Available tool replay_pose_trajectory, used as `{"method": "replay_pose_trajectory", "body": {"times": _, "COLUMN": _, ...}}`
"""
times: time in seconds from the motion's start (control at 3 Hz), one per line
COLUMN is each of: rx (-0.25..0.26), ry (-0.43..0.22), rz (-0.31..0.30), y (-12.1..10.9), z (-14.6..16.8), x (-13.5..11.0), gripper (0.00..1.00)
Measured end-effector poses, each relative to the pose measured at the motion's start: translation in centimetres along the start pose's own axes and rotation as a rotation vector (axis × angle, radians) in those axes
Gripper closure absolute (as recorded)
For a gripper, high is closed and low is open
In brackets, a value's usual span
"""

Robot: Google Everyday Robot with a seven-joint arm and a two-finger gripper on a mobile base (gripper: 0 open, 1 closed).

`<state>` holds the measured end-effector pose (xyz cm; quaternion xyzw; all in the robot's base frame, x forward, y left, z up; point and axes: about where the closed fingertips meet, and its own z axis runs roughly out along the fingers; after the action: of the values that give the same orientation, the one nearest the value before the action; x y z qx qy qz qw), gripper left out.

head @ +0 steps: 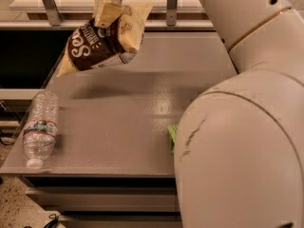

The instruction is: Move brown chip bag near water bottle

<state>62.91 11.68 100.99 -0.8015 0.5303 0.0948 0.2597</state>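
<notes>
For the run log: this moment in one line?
gripper: top left, shut on brown chip bag, held above table | water bottle: lying at left edge, a short way from bag

office-like room: grey counter (pixel 118 127), metal rails (pixel 48 4), hand (pixel 110 12) above counter's far edge.
</notes>
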Motion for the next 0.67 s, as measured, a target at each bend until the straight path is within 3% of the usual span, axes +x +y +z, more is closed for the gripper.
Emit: {"method": "replay_pose_trajectory", "body": {"times": 0.67, "rx": -0.05, "ry": -0.064, "rz": -0.02, "y": 2.6, "z": -0.9, "x": -0.3, "gripper": 1.0}}
